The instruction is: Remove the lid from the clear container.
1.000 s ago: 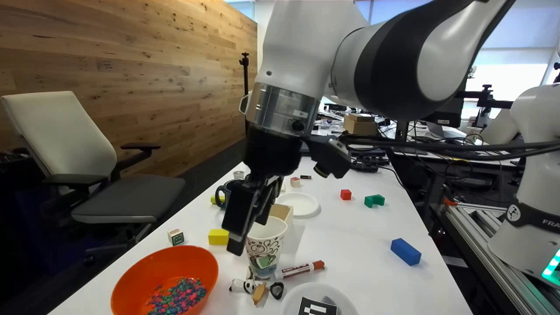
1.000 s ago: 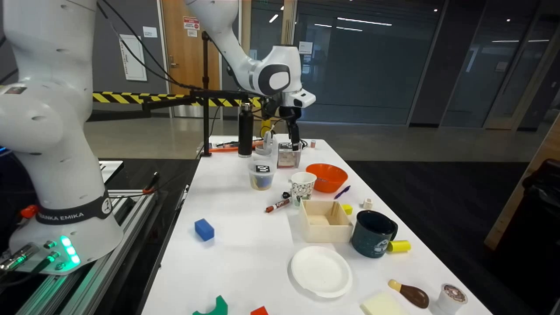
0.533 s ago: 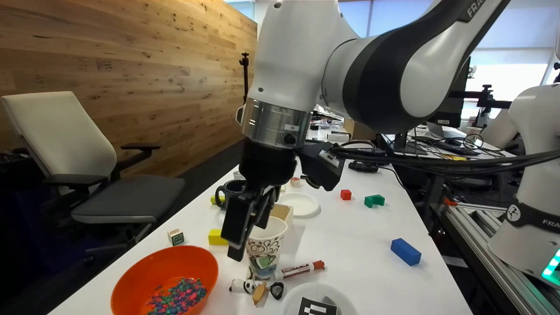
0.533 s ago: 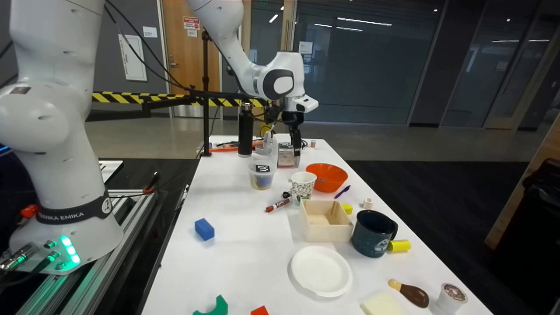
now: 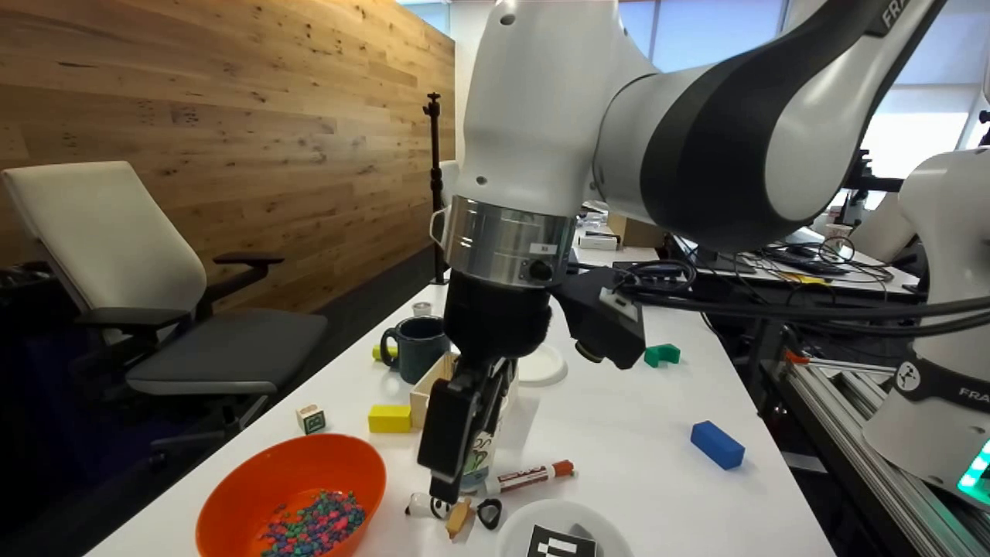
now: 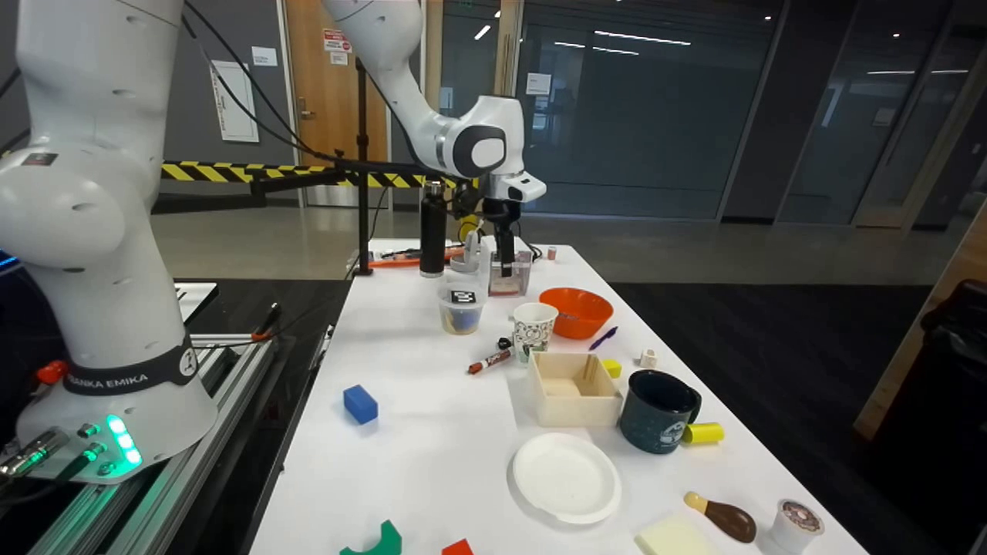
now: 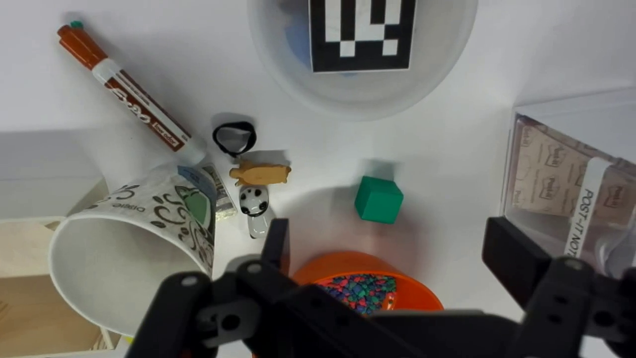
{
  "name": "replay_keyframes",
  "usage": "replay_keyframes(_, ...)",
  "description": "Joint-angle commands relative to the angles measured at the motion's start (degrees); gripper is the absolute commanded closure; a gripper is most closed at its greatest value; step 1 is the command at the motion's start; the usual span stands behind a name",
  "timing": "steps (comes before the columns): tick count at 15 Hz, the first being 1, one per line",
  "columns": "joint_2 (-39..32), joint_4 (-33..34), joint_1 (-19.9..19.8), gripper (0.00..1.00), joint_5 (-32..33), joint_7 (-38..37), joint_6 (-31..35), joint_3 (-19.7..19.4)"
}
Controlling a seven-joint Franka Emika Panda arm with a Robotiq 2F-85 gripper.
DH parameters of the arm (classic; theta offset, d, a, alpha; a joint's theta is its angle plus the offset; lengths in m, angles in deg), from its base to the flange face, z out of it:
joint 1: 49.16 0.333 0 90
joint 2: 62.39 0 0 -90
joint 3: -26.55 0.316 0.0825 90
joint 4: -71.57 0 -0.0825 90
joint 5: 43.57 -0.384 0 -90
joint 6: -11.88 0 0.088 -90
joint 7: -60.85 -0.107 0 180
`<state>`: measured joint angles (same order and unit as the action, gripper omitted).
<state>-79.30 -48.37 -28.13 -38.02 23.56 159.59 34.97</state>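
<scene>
Judged to be at the approach step, with no hold yet on the lid (image 7: 362, 92) of the round translucent tub (image 6: 461, 317), most likely the clear container meant. Upright on the white table (image 6: 447, 455), seen whole in an exterior view, apparently still lidded, with a printed black-and-white square (image 7: 362, 37) on top; cut off by the upper edge of the wrist view, apart from both the Dixie paper cup (image 7: 134, 238) and the clear Post-it box (image 7: 556, 184). Spread wide at the gripper (image 7: 390, 248), with nothing held between the fingers (image 7: 276, 241); angled down above the area of a green cube (image 7: 379, 200) and the orange bowl (image 7: 348, 261), off to one side of the tub. Next, by this reading: shift sideways until over the lid, keeping clear of the cup, then sink to rim height. Probably too broad a lid to straddle whole, to judge by the gap between the fingers; better to catch one edge, close firmly, and peel upward slowly, so as not to lift or tip the tub along with it.
</scene>
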Motion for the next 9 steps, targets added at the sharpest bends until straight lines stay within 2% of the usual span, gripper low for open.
replay_keyframes(1, 0.57, -0.44, 0.02, 0.00, 1.10, 1.01, 0.23, -0.64)
replay_keyframes(9, 1.59, -3.81, -1.17, 0.00, 5.00, 6.43, -1.22, -4.33)
